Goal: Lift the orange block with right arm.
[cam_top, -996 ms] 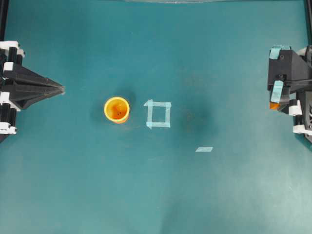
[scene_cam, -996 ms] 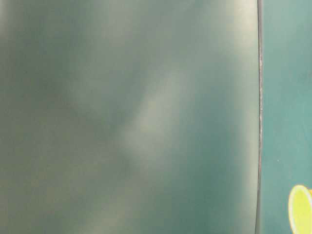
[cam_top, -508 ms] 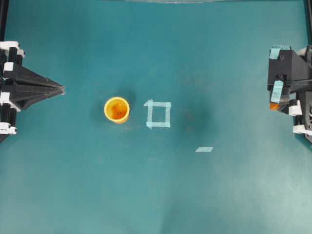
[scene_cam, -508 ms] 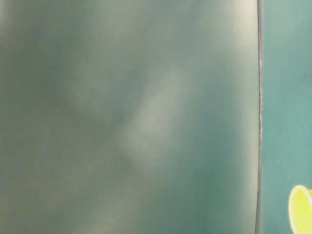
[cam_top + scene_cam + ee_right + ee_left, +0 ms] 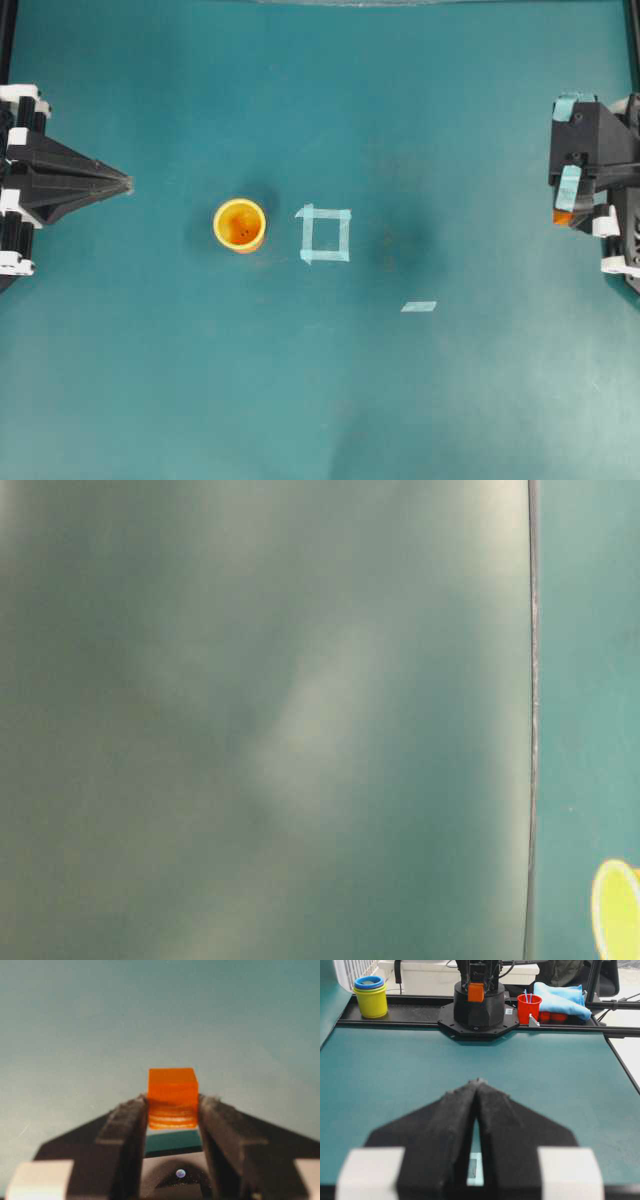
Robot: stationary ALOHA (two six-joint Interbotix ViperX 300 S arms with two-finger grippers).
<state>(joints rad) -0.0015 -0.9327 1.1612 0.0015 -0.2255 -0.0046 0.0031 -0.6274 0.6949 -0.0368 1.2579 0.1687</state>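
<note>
Far left of the overhead view: left end effector [image 5: 122,184] parked at the edge of the teal surface [image 5: 320,400], pointed fingers pressed together into one tip, nothing between them. Same story from the left wrist camera, left end effector [image 5: 478,1081] closed to a thin seam, aimed across the surface at the opposite arm's base.

Moving right: round orange-yellow cup [image 5: 239,225] standing upright, mouth open to the camera, well apart from either arm. Just right of it, a square outline of pale tape [image 5: 325,234], near the cup but not touching. Further right and nearer, a short loose strip of tape [image 5: 419,306] lying flat.

Far right edge: right arm [image 5: 590,150], black with pale blue tape patches, raised clear of the surface. Peeking out under it, a sliver of the orange block [image 5: 562,216]. From the right wrist camera, no doubt at all: right end effector [image 5: 172,1105] clamped on the orange block [image 5: 171,1095], one finger on each side face, block upright and square between the tips, teal surface blurred well below it. From the left wrist view, the orange block [image 5: 475,992] showing as a small orange square up high against the black arm, off the surface.

Table-level view mostly a grey-green blur, only a yellow rim at lower right.
</note>
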